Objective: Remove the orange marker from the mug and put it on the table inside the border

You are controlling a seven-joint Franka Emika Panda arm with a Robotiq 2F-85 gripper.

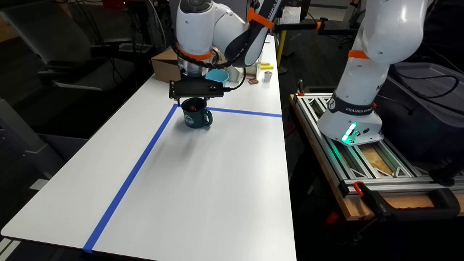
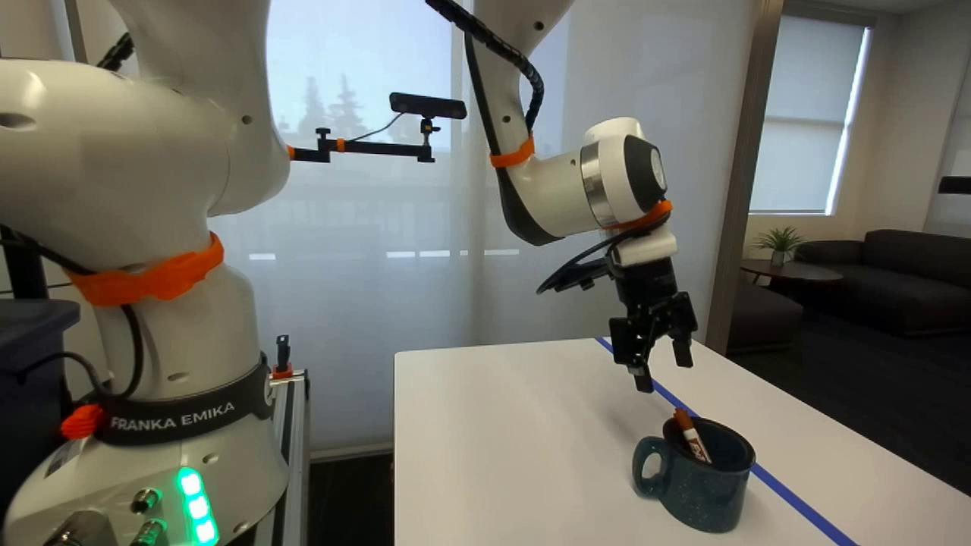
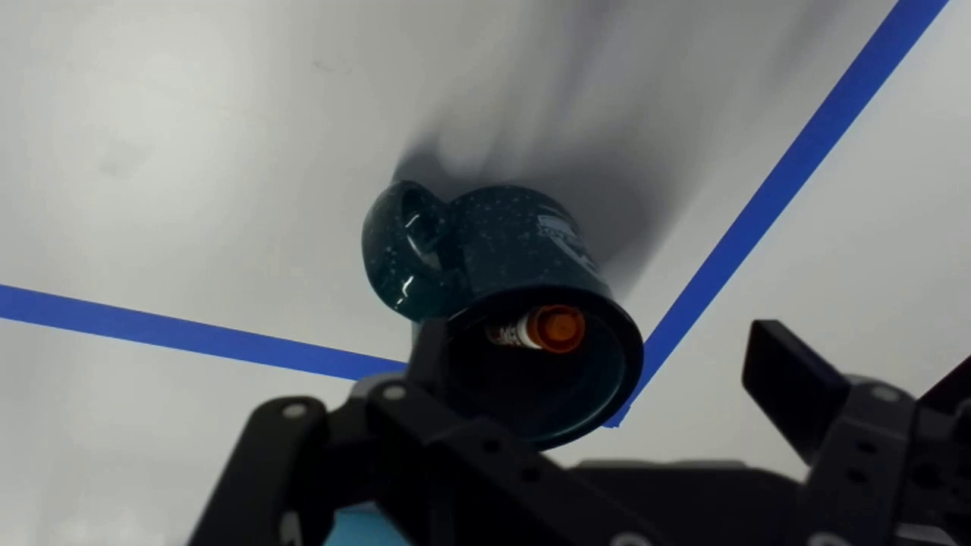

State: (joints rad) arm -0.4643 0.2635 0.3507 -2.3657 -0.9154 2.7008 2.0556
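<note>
Orange marker [image 2: 692, 436] leans inside the mug [image 2: 704, 493], lower end hidden.

"FRANKA EMIKA" on the black base band [image 2: 186, 414]

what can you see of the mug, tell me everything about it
The mug is dark blue-green with pale speckles and looks like glazed ceramic. It has a darker rim, one loop handle and a pale printed emblem. It stands upright on the white table, inside the blue tape border near its corner. A tilted marker sits in it, orange end up; what that rests against inside is too dark to make out. The open gripper hangs above, not touching it.
</note>
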